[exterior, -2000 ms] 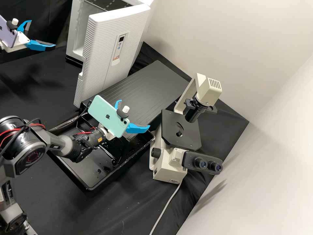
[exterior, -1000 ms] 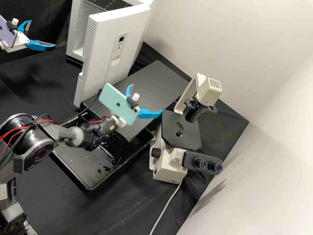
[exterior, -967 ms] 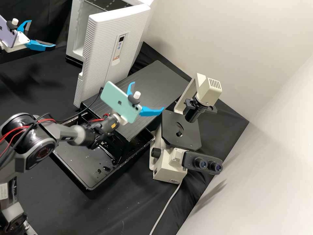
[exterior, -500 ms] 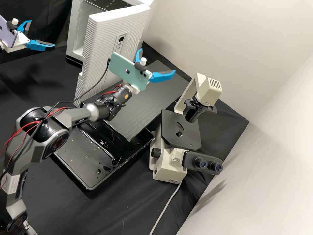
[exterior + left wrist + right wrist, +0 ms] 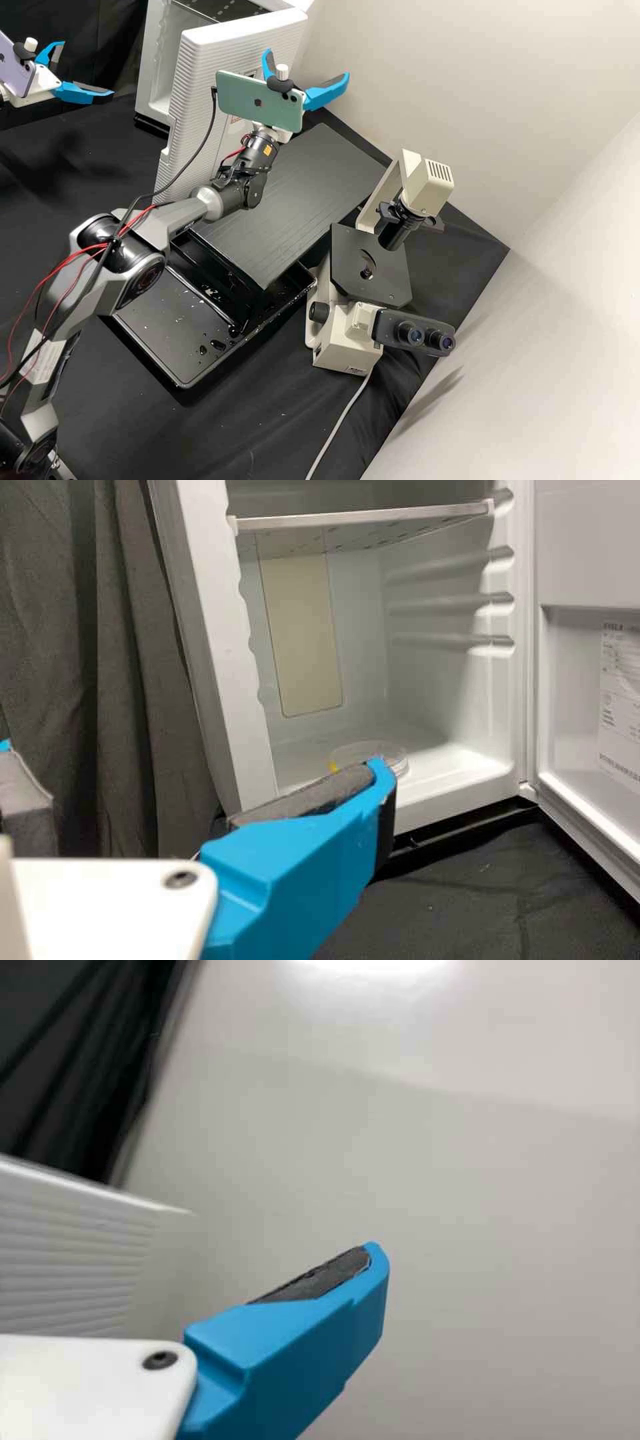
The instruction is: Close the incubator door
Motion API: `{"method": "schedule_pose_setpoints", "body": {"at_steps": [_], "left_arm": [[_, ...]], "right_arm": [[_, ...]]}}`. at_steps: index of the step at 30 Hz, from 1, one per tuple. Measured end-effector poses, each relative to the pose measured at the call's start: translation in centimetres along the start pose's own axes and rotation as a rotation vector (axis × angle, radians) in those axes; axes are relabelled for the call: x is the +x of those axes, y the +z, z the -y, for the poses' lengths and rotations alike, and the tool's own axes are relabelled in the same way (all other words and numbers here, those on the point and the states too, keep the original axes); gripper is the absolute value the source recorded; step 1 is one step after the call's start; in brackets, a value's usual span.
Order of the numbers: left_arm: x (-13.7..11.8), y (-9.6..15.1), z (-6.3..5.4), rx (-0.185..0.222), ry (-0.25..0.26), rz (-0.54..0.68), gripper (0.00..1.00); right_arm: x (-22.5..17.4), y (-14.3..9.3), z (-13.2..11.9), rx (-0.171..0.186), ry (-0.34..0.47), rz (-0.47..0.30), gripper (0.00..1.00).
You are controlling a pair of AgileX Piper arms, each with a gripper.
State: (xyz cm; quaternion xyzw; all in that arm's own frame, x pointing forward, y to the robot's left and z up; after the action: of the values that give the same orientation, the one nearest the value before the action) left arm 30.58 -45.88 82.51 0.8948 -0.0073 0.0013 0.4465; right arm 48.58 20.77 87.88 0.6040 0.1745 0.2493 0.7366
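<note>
The incubator door (image 5: 200, 87) stood open. The right claw (image 5: 308, 63), spread wide and empty, was by its outer face, likely for pushing; the left claw (image 5: 88, 68), also wide and empty, faced the opening.

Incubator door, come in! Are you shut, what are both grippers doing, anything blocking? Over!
Incubator door open. Right gripper: jaws open, empty, by the door's outer side. Left gripper: jaws open, empty, possibly in the swing path. Over.
</note>
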Motion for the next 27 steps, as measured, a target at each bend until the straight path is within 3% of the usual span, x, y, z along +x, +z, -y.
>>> {"method": "schedule_pose_setpoints", "body": {"at_steps": [3, 9, 12, 18, 22, 27], "left_arm": [[0.0, 0.0, 0.0, 0.0, 0.0, 0.0, 1.0], [0.0, 0.0, 0.0, 0.0, 0.0, 0.0, 1.0], [0.0, 0.0, 0.0, 0.0, 0.0, 0.0, 1.0], [0.0, 0.0, 0.0, 0.0, 0.0, 0.0, 1.0], [0.0, 0.0, 0.0, 0.0, 0.0, 0.0, 1.0], [0.0, 0.0, 0.0, 0.0, 0.0, 0.0, 1.0]], "right_arm": [[1.0, -0.2, 0.7, -0.001, -0.038, -0.018, 1.0], [2.6, 0.4, 1.5, 0.056, -0.092, -0.014, 1.0], [3.0, 0.4, 2.1, 0.057, -0.117, -0.014, 1.0], [3.8, -0.6, 2.8, 0.026, -0.16, -0.067, 1.0], [4.7, -2.4, 3.4, -0.034, -0.181, -0.108, 1.0], [5.6, -4.9, 4.5, -0.067, -0.193, -0.172, 1.0]]}}
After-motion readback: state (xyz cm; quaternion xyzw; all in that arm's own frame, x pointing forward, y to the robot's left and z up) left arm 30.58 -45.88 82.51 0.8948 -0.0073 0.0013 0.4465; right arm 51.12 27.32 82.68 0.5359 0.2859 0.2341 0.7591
